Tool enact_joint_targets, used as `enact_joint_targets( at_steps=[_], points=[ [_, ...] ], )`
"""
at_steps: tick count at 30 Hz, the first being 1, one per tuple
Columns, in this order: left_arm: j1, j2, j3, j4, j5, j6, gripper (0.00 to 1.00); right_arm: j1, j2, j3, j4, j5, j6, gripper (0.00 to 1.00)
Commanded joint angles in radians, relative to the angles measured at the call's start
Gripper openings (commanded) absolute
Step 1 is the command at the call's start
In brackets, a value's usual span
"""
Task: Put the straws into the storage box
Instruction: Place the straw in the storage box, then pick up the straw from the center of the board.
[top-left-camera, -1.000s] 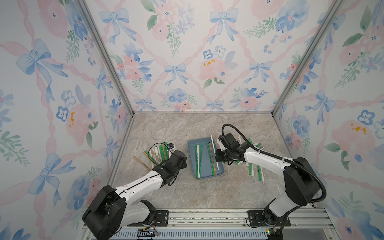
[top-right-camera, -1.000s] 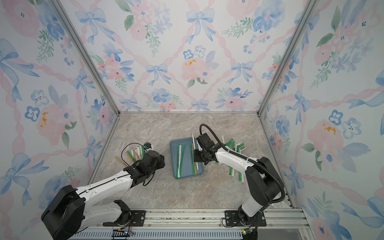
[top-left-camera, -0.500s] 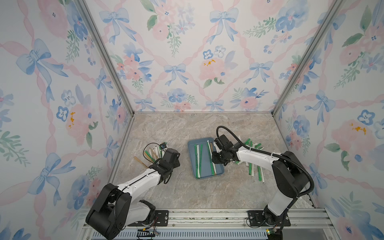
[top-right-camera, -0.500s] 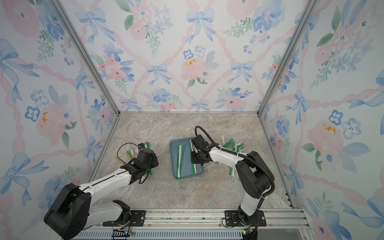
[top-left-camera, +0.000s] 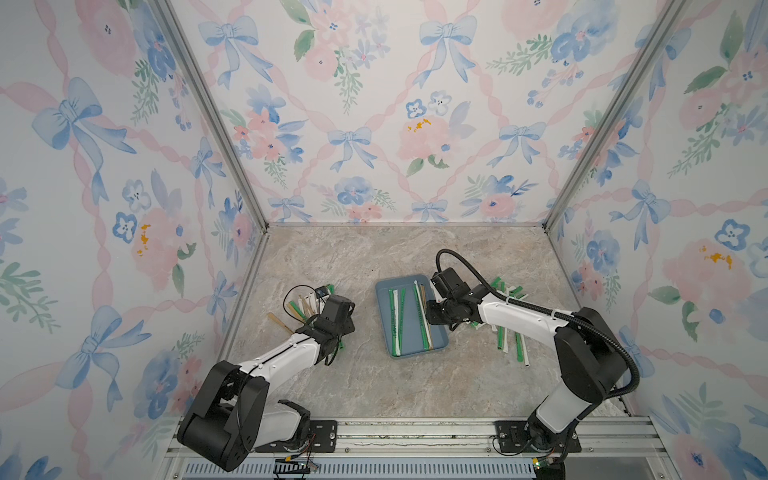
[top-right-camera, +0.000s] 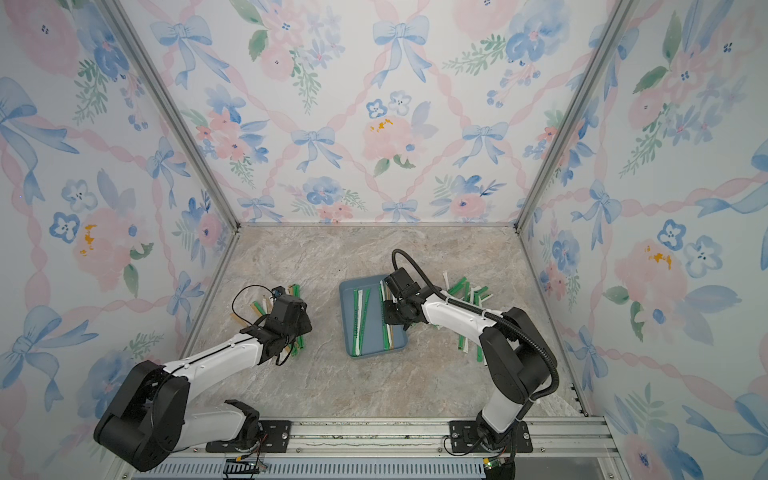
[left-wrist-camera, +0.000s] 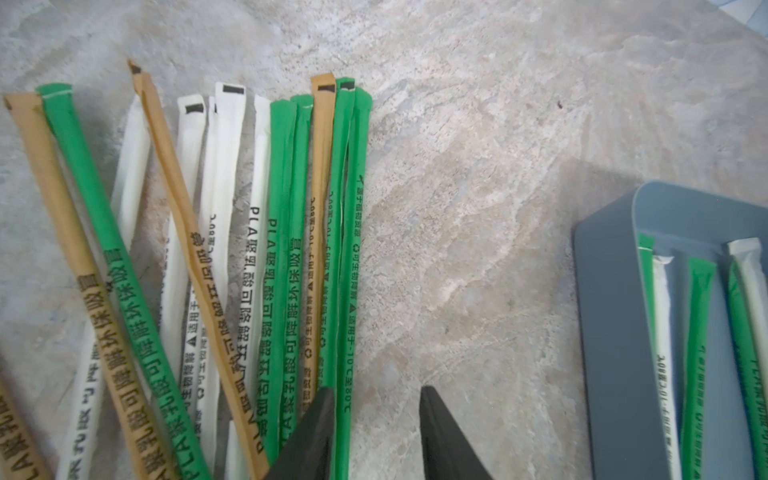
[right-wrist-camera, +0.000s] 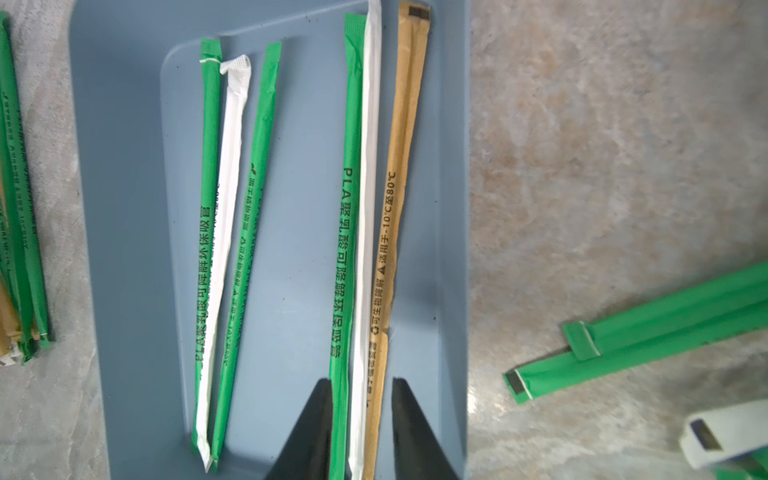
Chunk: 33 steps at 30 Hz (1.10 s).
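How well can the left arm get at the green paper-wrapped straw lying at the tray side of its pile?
Probably yes. The outermost green paper-wrapped straw runs between the left arm's open black fingers, with bare marble-patterned table on its free side; only another green straw lies close against the other.

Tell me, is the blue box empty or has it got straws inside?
Not empty: the storage box holds six straws lying flat, green, white and tan.
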Motion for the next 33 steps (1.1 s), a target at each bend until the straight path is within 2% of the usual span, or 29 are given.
enact_joint_targets(
  at_steps=[1, 5, 12, 17, 25, 33],
  points=[
    [0.013, 0.006, 0.007, -0.035, -0.016, 0.012, 0.37, 0.006, -0.024, -0.013, -0.028, 0.022, -0.021, 0.27],
    [0.029, -0.019, -0.002, -0.062, -0.060, 0.004, 0.39, 0.007, -0.027, -0.015, -0.028, 0.027, -0.024, 0.27],
    [0.084, -0.052, -0.032, -0.083, -0.031, -0.038, 0.39, 0.005, -0.024, -0.015, -0.018, 0.015, -0.025, 0.27],
    [0.093, -0.044, -0.038, -0.083, -0.021, -0.056, 0.31, 0.007, -0.024, -0.016, -0.021, 0.019, -0.032, 0.27],
    [0.100, -0.003, -0.034, -0.083, -0.003, -0.055, 0.30, 0.003, -0.027, -0.023, -0.021, 0.024, -0.035, 0.27],
    [0.100, -0.016, -0.053, -0.085, -0.001, -0.052, 0.23, 0.002, -0.023, -0.025, -0.012, 0.025, -0.028, 0.27]
  ],
)
